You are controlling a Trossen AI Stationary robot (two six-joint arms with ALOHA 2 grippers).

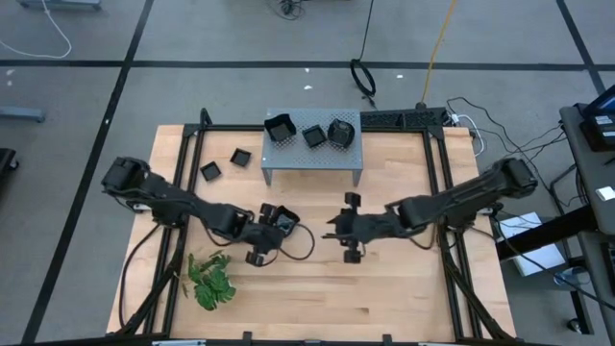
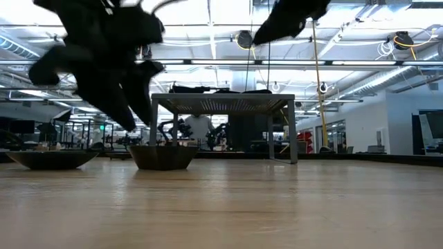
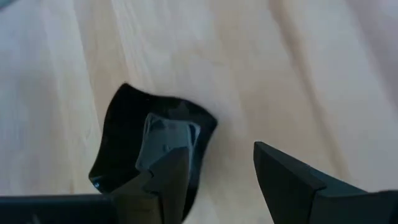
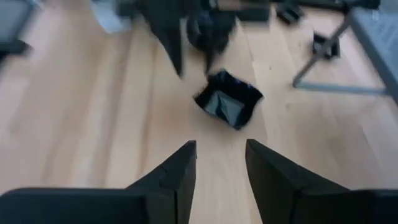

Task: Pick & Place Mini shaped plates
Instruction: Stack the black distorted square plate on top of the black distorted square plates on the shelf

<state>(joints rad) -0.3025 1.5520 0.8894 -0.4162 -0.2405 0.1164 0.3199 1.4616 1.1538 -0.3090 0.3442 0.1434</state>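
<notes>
Across mid-scene, wood-plank worktop [image 1: 384, 298]: smooth, pale, flat, with a black frame round the edges. At far centre stands a grey perforated metal stand [image 1: 298, 156] on thin legs, rigid, with three plates [image 1: 314, 135] on top. Two more plates [image 1: 240, 157] sit on the worktop to the left of it. Left hand [image 3: 217, 155] is low at worktop centre, fingers spread and pinching nothing, one finger over the rim of a loose plate [image 4: 229, 99]. Right hand [image 4: 219, 144] is just right of it, facing that plate, fingers spread and empty. The green sprig [image 1: 211, 279], leafy and soft, lies near left and is not part of the task.

The plate is small, glossy black and roughly square, with a raised wavy rim and a shallow well. It lies flat on the wood. Likely light, stiff and slick, so it could skid or tip when nudged. It may chip if ceramic, but I can't tell the material. Best hold is probably one finger inside the well and one outside, pinching a rim wall mid-side rather than at a corner.
</notes>
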